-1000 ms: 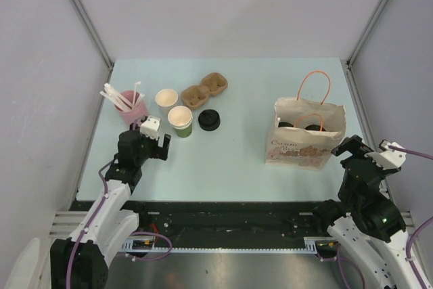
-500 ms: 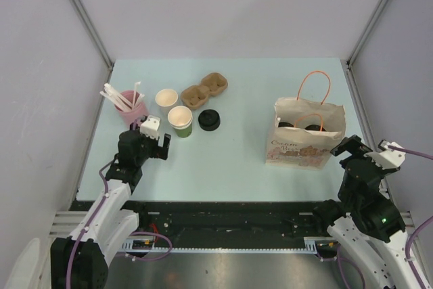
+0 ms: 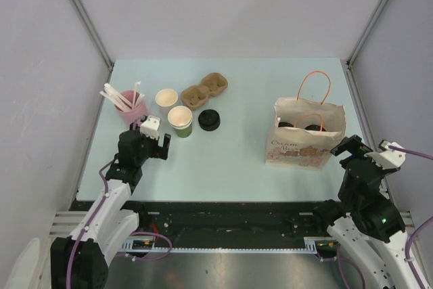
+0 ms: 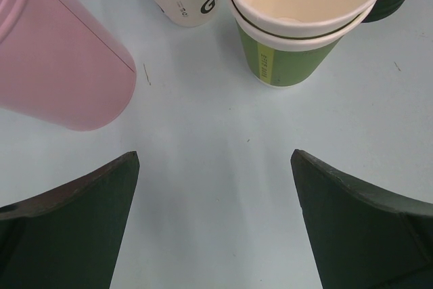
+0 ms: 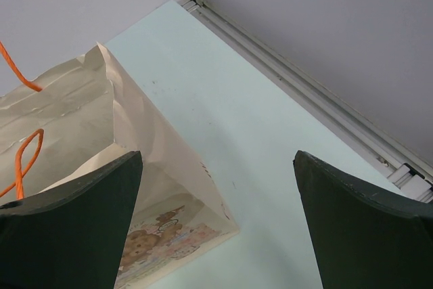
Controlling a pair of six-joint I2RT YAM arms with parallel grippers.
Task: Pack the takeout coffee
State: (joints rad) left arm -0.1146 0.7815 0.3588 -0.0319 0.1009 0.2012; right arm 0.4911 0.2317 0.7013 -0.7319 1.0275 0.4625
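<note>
The left gripper [image 3: 155,137] is held wide and empty, with only unlidded cups [image 3: 180,120] just ahead of it. The two black-lidded cups [image 3: 284,125] are seen inside the paper bag [image 3: 301,148], just ahead and left of the right gripper [image 3: 369,150], likewise spread wide and empty, and judged the nearer.

Black-jointed left arm [image 3: 128,155] and right arm [image 3: 365,197], white shells, purple cables [image 3: 80,238], dark wedge-shaped jaws

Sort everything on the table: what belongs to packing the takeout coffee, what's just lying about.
Job: paper bag; two black-lidded cups inside it.
Lying about: pink straw cup; lidless white cup; lidless green cup; cardboard carrier; loose black lid.
</note>
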